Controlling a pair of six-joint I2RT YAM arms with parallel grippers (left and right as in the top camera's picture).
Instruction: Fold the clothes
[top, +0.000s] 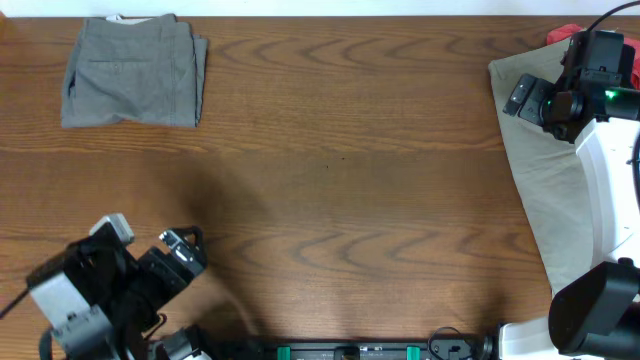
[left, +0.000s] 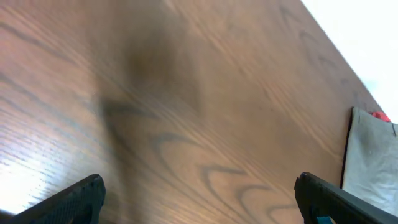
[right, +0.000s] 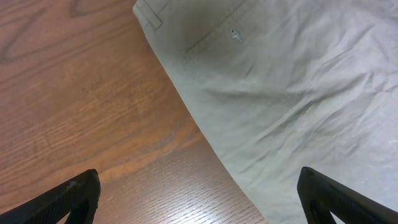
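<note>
Overhead: folded grey trousers (top: 135, 72) lie upper left on the brown wooden worktop (top: 340, 170). Unfolded beige trousers (top: 545, 200) lie along the right edge, with the right claw (top: 528, 98) over their top corner. The left claw (top: 182, 250) is lower left, well apart from both.
Left wrist: left claw released, empty; beige trousers at far right.
Right wrist: right claw released, empty; beige trousers fill the upper right.

Pale khaki trousers (right: 298, 106) fill the frame from 12 round to 5 o'clock, wrinkled, their edge running diagonally from 11 down to 6. A small button (right: 235, 35) sits by a pocket seam near 12. Bare wooden table (right: 81, 99) lies at 9. The right gripper (right: 202, 202) shows dark fingertips (right: 71, 199) at 7 and 5, spread wide with nothing held.
</note>
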